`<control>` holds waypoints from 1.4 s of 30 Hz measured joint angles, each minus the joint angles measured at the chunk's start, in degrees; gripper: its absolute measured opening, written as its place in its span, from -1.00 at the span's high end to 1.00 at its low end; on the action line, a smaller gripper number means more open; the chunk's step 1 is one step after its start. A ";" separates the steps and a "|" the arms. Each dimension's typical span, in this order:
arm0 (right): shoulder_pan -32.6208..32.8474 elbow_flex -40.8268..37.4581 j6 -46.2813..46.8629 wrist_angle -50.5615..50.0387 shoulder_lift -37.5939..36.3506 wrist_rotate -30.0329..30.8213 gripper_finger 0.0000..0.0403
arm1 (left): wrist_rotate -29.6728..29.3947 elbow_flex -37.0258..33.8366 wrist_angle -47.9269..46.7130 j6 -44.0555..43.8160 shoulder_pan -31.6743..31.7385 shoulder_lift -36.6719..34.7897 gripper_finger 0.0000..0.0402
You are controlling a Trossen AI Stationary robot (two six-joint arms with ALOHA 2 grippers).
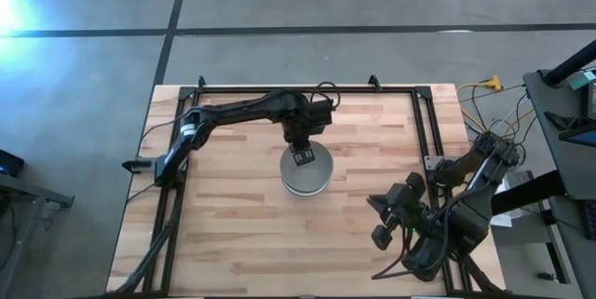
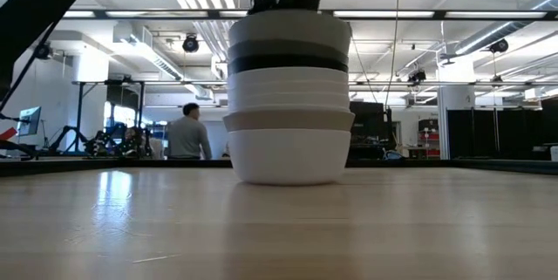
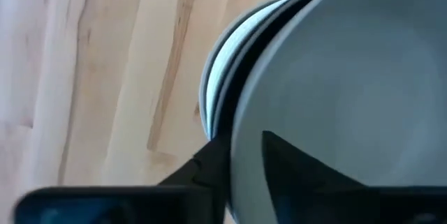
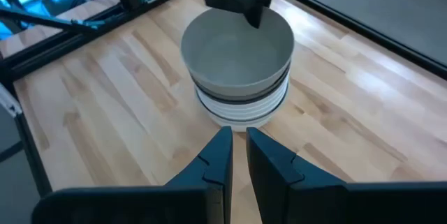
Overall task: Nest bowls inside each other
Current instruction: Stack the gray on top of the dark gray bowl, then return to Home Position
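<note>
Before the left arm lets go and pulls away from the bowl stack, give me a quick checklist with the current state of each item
1. All bowls in one stack: ok, no loose bowl on the table in the high view.
2. Top grey bowl seated level: ok in the low view.
3. Stack upright, not leaning: ok.
4. Left gripper clear of the top bowl's rim: not ok, its fingers straddle the rim.
5. Left fingers released: cannot tell.
6. Right gripper away from the stack: ok, moving slowly between the stack and the table's right edge, fingers nearly shut and empty.
</note>
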 joint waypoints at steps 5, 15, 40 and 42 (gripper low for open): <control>-0.76 0.00 0.15 0.28 -0.05 0.83 0.81 | -2.43 0.00 0.20 0.49 0.22 -2.99 0.35; -3.28 0.00 -0.30 2.16 -0.05 3.73 0.81 | -8.68 -1.59 6.29 3.88 0.49 -9.95 0.12; -10.61 -0.11 -22.29 28.93 -0.43 8.45 0.81 | 7.22 -45.95 57.40 -6.68 -5.04 -53.86 0.52; -14.52 -0.22 -35.58 39.30 -0.64 -2.30 0.81 | 7.23 -54.86 66.75 -10.82 -6.44 -59.65 0.53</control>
